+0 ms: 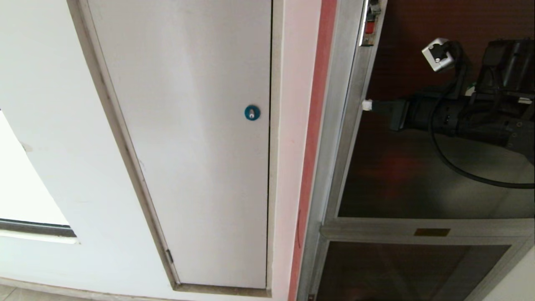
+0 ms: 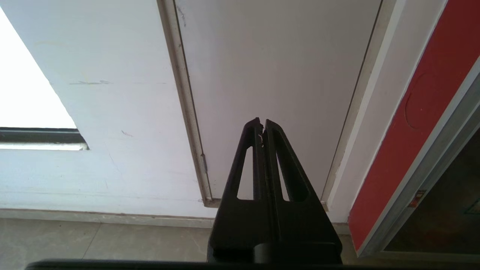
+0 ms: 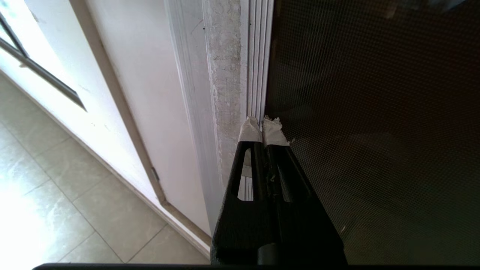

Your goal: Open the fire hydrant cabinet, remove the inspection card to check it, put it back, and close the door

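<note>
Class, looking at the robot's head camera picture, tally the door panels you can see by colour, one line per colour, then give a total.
White door with a round blue lock: 1
Dark tinted glass panels, the door and the lower dark panel: 2
Total: 3

Door (image 1: 418, 175) dark tinted, fine mesh pattern, silver frame; white door (image 1: 196, 146), blue lock (image 1: 252, 113); red strip (image 1: 313, 138).
</note>
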